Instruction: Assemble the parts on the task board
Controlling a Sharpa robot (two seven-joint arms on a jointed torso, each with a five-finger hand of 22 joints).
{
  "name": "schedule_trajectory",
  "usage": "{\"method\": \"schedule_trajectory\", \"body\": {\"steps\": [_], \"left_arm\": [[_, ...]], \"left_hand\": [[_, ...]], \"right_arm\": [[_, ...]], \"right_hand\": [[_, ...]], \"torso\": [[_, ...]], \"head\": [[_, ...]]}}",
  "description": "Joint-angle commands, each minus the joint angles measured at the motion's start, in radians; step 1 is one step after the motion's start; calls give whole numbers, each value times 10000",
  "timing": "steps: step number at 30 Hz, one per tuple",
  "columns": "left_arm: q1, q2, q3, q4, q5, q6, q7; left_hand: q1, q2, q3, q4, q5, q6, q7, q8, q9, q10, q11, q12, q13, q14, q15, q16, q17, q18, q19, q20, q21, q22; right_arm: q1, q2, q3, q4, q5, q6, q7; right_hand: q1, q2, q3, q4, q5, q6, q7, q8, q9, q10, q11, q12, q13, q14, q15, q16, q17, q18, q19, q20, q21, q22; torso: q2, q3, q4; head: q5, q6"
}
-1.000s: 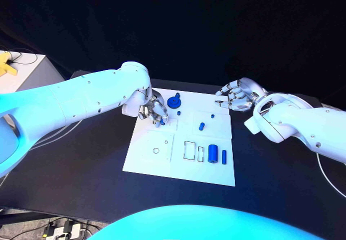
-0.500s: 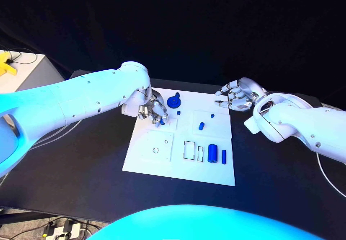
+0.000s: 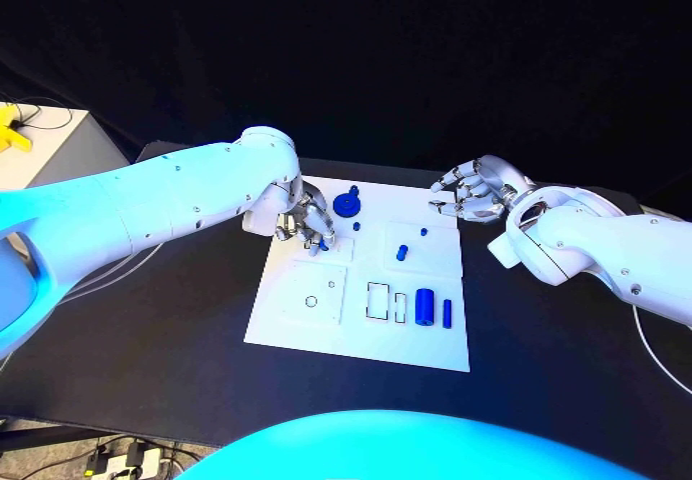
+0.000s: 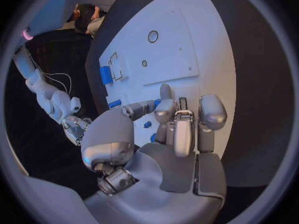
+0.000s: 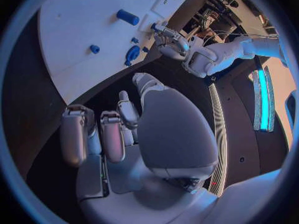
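Observation:
The white task board (image 3: 361, 330) lies mid-table. My left hand (image 3: 303, 222) hovers over its far left corner, fingers curled down, and pinches a small blue part (image 3: 323, 243); the left wrist view shows blue (image 4: 157, 103) between thumb and finger. A round blue part (image 3: 348, 205) stands just beside that hand. Small blue pegs (image 3: 404, 251) (image 3: 424, 233) sit further right. A blue cylinder (image 3: 427, 306) and a thin blue bar (image 3: 449, 314) lie near the board's right edge. My right hand (image 3: 469, 192) hangs at the far right corner, fingers curled in, holding nothing.
Outlined slots (image 3: 379, 300) and two small round holes (image 3: 313, 300) mark the near half of the board. Black table (image 3: 173, 330) surrounds it. A pale cabinet (image 3: 43, 150) with a yellow object stands at the far left.

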Motion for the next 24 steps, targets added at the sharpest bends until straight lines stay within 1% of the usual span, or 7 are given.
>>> {"method": "schedule_trajectory", "body": {"steps": [1, 7, 9, 12, 16, 22, 24], "left_arm": [[-186, 73, -88, -7, -169, -81, -5], [-245, 119, -103, -36, -169, -195, -1], [-253, 133, -108, -50, -168, -213, -3], [-259, 150, -112, -58, -156, -224, -5], [-262, 163, -117, -63, -142, -237, -5], [-264, 176, -122, -91, -120, -253, -10], [-264, 180, -123, -100, -121, -252, -16]], "left_hand": [[91, 201, 1728, -1691, -3, 61, -155, 29, -17, -76, -33, -54, -5, 1017, -48, -29, 2496, -101, 31, -17, 2, -8], [93, 213, 1718, -1672, -17, 57, -151, 29, -27, -76, -29, -57, 0, 1015, -46, -32, 2491, -102, 31, -16, 2, -6], [93, 216, 1716, -1668, -20, 57, -150, 29, -29, -76, -29, -59, -1, 1015, -46, -32, 2490, -100, 26, -16, -3, -15], [92, 218, 1713, -1663, -23, 56, -150, 29, -31, -79, -28, -64, -7, 1015, -46, -32, 2489, -100, 26, -16, -2, -14], [91, 222, 1709, -1656, -28, 56, -149, 30, -34, -76, -27, -62, 0, 1016, -45, -31, 2492, -98, 19, -15, -9, -27], [63, 241, 1671, -1607, -51, 70, -147, 43, -50, -51, -24, -41, 47, 1033, -41, -5, 2550, -106, 35, -12, 5, 6], [-8, 267, 1567, -1522, -103, 91, -149, 65, -81, -27, -22, -38, 73, 1035, -35, -2, 2556, -107, 35, -7, 2, 8]], "right_arm": [[-6, -8, 3, 27, -89, 142, 81], [-6, -16, 3, 32, -89, 142, 81], [-6, -17, 3, 32, -89, 141, 81], [-6, -20, 3, 34, -89, 141, 80], [-6, -21, 3, 33, -89, 141, 80], [-6, -20, 3, 35, -89, 139, 81], [-6, -20, 3, 33, -89, 139, 82]], "right_hand": [[-77, -48, 54, 19, 30, -81, -8, -38, -12, -83, -13, 28, -4, 795, 97, -37, 1796, 60, 313, 91, -34, 1329], [-77, -48, 54, 19, 30, -81, -8, -38, -12, -83, -13, 28, -4, 795, 97, -37, 1796, 60, 313, 91, -34, 1329], [-77, -48, 54, 19, 30, -81, -8, -38, -12, -83, -13, 28, -4, 795, 97, -37, 1796, 60, 313, 91, -34, 1329], [-77, -48, 54, 19, 30, -81, -8, -38, -12, -83, -13, 28, -4, 795, 97, -37, 1796, 60, 313, 91, -34, 1329], [-77, -48, 54, 19, 30, -81, -8, -38, -12, -83, -13, 28, -4, 795, 97, -37, 1796, 60, 313, 91, -34, 1329], [-92, -62, 94, 18, 43, -83, -7, -37, -14, -77, -12, 39, 0, 796, 98, -36, 1799, 58, 317, 91, -28, 1335], [-93, -63, 101, 17, 48, -83, -7, -37, -15, -77, -12, 40, 0, 797, 98, -34, 1802, 57, 318, 91, -25, 1337]], "torso": [[2, -6, 0], [5, 7, -24], [2, 9, -25], [-6, 5, -1], [-7, 4, 10], [-4, 14, -10], [-3, 8, -12]], "head": [[-9, 2], [-7, 2], [-8, 2], [-28, 2], [-29, 2], [-24, 2], [-27, 2]]}}
